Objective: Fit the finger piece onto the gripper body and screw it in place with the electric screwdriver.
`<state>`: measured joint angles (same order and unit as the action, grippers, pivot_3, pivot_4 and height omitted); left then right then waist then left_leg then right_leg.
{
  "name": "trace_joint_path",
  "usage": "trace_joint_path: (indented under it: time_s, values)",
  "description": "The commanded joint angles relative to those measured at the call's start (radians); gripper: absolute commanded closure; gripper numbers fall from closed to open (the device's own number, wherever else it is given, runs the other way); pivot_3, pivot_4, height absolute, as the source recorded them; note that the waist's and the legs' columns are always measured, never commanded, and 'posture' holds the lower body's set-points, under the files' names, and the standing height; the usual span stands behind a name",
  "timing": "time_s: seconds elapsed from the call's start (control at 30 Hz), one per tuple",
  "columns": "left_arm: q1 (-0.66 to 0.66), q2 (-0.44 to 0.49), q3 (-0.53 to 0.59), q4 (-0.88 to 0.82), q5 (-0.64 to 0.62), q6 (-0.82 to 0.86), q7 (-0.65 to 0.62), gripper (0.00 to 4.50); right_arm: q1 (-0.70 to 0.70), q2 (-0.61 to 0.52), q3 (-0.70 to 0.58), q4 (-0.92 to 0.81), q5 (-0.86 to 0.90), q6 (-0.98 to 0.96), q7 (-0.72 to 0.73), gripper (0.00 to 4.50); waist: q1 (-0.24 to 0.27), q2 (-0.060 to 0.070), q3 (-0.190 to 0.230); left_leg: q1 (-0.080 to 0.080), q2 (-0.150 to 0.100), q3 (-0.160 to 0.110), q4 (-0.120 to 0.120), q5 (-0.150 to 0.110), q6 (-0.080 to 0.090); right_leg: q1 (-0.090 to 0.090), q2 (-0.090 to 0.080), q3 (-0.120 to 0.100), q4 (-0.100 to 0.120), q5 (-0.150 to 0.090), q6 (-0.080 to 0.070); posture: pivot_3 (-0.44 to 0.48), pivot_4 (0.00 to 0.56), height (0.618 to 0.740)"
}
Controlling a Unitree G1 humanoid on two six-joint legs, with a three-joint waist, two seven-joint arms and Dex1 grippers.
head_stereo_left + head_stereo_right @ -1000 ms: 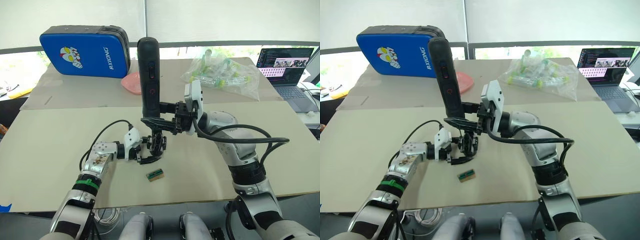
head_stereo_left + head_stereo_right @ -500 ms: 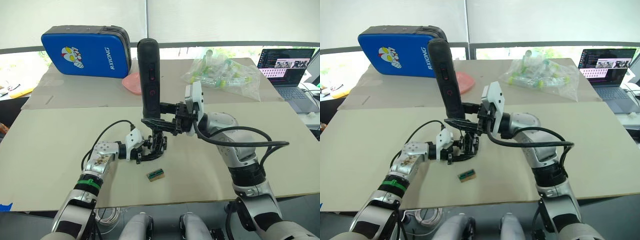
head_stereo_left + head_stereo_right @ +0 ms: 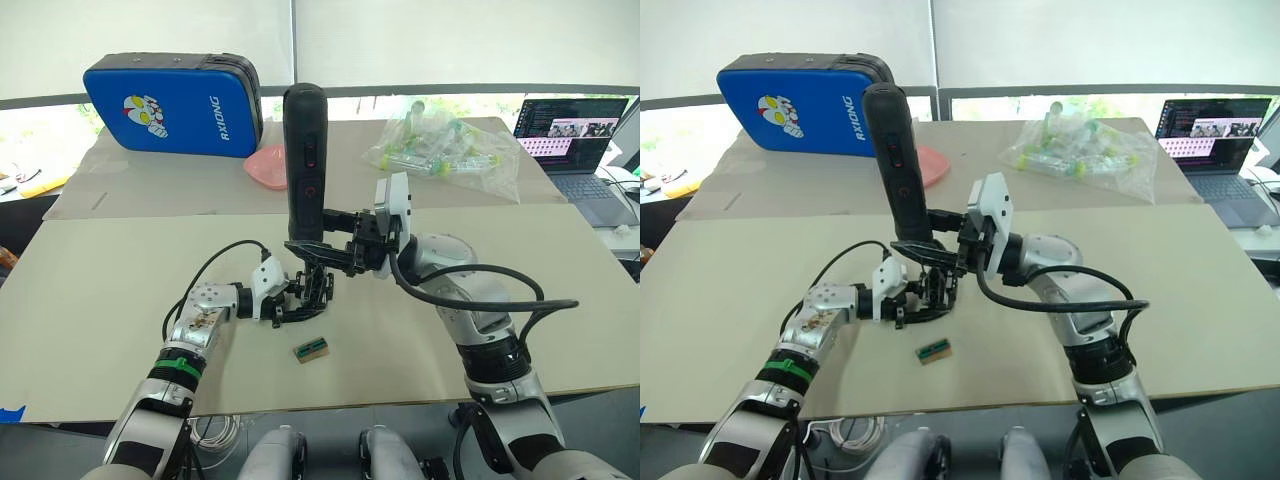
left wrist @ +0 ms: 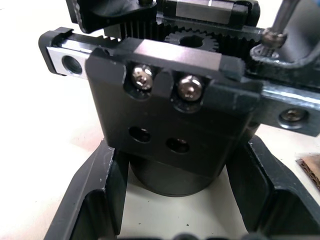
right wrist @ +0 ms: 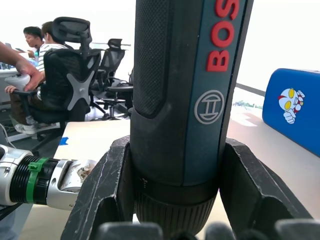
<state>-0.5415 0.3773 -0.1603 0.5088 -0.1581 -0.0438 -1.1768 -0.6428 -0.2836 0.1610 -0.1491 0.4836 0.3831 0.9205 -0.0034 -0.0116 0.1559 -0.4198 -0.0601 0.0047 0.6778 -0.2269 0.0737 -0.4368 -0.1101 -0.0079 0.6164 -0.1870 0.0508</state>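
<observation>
Screwdriver (image 3: 304, 165) standing upright, clamped in the right gripper (image 3: 318, 243) directly above the gripper body (image 3: 312, 292), which the left gripper (image 3: 283, 304) is gripping on the table (image 3: 100, 280).

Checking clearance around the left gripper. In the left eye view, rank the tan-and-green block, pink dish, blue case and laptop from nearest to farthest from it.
From the left gripper:
1. Tan-and-green block, just in front of it, toward the table's near edge.
2. Pink dish, behind the upright screwdriver.
3. Blue case, far-left corner.
4. Laptop, far right.
</observation>
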Motion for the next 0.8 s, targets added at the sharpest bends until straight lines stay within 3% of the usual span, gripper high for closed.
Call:
trace_joint_path:
  time_s: [0.03,0.8]
  values:
    - [-0.001,-0.002,-0.019,-0.012,0.007,0.013,-0.013,2.19,0.029,-0.011,0.042,0.014,-0.025,0.054,-0.011,2.54,0.000,0.000,0.000,0.000,0.000,0.000,0.000,0.000,0.000,0.000,0.000,0.000,0.000,0.000,0.000,0.000,0.150,0.740]
    - [0.013,-0.004,-0.020,-0.035,0.005,0.028,-0.004,2.19,0.078,-0.019,0.086,0.046,-0.056,0.048,-0.049,2.54,-0.002,0.001,-0.010,0.014,0.001,0.000,-0.005,-0.002,0.001,0.012,-0.002,0.000,-0.006,0.000,0.000,0.000,0.150,0.740]
